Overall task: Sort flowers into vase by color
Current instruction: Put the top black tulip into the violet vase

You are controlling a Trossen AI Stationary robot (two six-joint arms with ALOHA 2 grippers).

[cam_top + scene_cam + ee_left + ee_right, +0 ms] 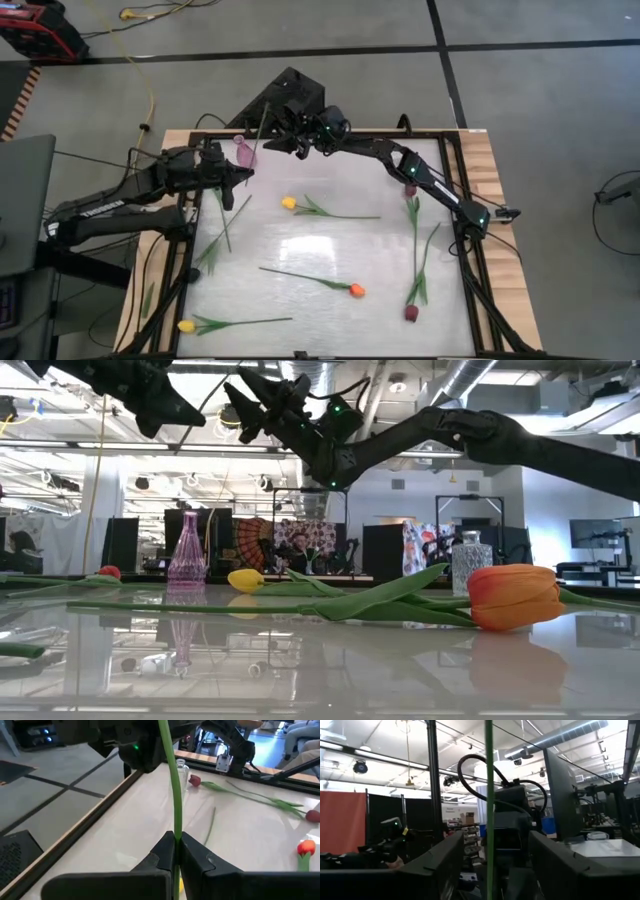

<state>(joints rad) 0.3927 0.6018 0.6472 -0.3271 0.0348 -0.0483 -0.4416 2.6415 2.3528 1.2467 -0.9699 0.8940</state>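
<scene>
My left gripper (176, 851) is shut on a thin green tulip stem (174, 780) above the table's far left part, beside the pink vase (243, 150). The stem rises toward the far edge (262, 128) and passes between the fingers of my right gripper (495, 837), which is open and stands on either side without touching it. This flower's head is not visible. Several other tulips lie flat on the table: yellow (288, 203), orange (356, 291), yellow (186, 326) and maroon (410, 313). A clear vase (470, 565) stands at the far right. My left gripper pinches the green stem (176, 832) between its two fingers, which lie across it. The stem is lifted clear of the table and runs on past the fingertips, slanting up toward my right gripper. Which part of the stem's length the fingers hold cannot be told.
Another maroon tulip (412, 205) (410, 188) lies by the clear vase, and a red head (110, 572) lies left of the pink vase (186, 555). A stem with leaves (215, 250) lies under my left arm. A dark frame (470, 290) rims the table.
</scene>
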